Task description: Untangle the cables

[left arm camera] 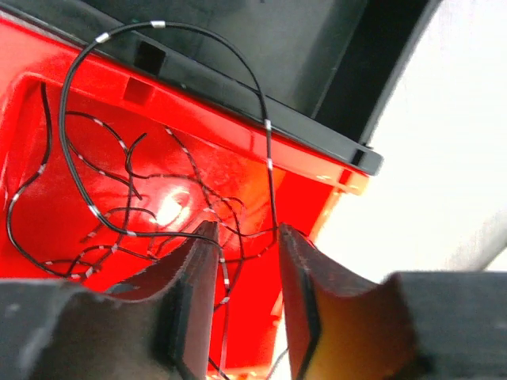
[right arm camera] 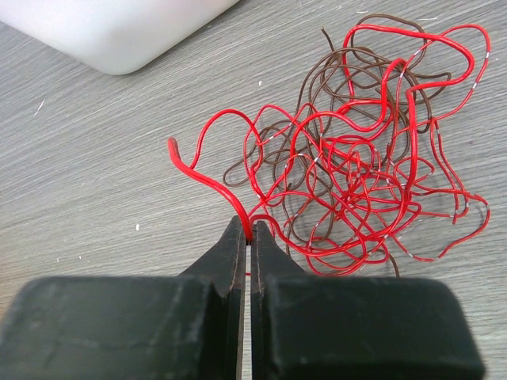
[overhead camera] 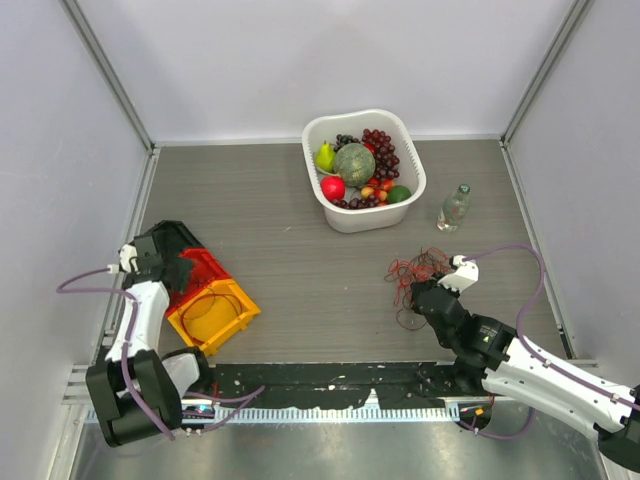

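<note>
The cables [overhead camera: 415, 268] lie as a messy bundle of thin red and brown loops on the table at the right; the bundle also shows in the right wrist view [right arm camera: 364, 174]. My right gripper [right arm camera: 248, 229] is shut on a red cable [right arm camera: 206, 178] at the bundle's near-left edge, a little above the table [overhead camera: 422, 292]. My left gripper [left arm camera: 245, 233] is open over a red bin [left arm camera: 305, 186] at the far left [overhead camera: 183, 268]. A thin black cable [left arm camera: 268, 138] lies looped in that bin, one strand running between the open fingers.
A black bin [overhead camera: 168, 236], the red bin [overhead camera: 207, 264] and a yellow bin [overhead camera: 215, 312] are side by side at the left. A white basket [overhead camera: 350, 222] of fruit stands at the back centre, with a clear bottle [overhead camera: 453, 207] to its right. Walls enclose the table.
</note>
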`<state>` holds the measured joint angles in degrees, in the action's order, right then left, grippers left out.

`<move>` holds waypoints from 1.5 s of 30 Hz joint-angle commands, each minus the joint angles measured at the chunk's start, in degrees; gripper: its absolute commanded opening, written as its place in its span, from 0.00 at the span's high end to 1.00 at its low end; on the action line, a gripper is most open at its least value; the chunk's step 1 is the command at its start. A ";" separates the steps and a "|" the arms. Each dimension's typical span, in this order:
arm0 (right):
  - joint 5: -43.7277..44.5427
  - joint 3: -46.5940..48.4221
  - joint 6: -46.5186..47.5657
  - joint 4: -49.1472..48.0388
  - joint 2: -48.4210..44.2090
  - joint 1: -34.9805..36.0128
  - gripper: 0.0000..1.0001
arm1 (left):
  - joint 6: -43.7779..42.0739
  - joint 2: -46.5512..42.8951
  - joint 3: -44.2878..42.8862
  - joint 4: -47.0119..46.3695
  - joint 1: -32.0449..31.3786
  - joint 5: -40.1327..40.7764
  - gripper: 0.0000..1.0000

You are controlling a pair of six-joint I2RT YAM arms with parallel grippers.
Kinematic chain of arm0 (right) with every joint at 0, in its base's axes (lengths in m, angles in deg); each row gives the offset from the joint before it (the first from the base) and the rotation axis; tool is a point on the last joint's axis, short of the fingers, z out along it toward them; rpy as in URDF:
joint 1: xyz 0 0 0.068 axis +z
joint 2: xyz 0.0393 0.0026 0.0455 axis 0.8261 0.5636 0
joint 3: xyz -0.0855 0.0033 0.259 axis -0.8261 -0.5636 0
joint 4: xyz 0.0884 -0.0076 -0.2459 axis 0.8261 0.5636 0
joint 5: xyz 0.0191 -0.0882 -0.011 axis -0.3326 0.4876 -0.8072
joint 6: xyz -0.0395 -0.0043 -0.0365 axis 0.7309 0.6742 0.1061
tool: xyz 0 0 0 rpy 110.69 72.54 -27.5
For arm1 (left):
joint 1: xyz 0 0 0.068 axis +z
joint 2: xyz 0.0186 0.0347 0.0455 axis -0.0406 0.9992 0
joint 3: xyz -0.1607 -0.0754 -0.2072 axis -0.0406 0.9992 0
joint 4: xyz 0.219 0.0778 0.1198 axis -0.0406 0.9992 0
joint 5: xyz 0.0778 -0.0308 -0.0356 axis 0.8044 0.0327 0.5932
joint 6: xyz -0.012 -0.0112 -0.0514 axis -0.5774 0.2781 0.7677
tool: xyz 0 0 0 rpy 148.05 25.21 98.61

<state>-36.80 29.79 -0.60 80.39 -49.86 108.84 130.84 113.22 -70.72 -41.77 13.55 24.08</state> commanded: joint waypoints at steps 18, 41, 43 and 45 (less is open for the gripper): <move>0.13 0.00 0.52 -3.67 2.36 -0.15 0.99 | -7.43 -15.73 -13.40 24.97 -15.34 18.05 0.03; 0.13 -0.09 0.61 -3.06 0.69 -0.23 0.99 | 7.68 -1.40 -12.45 27.18 -17.73 10.51 0.52; 0.13 -0.09 0.52 -3.06 0.69 -0.15 0.99 | 7.96 -1.49 -11.75 26.48 -17.81 11.20 0.51; 0.04 -0.09 0.52 -3.06 0.69 -0.23 0.99 | 7.95 -1.57 -11.57 26.21 -17.81 12.25 0.52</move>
<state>-38.00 29.05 -0.45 78.48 -49.47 108.84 136.74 112.04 -83.27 -14.53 -4.20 33.88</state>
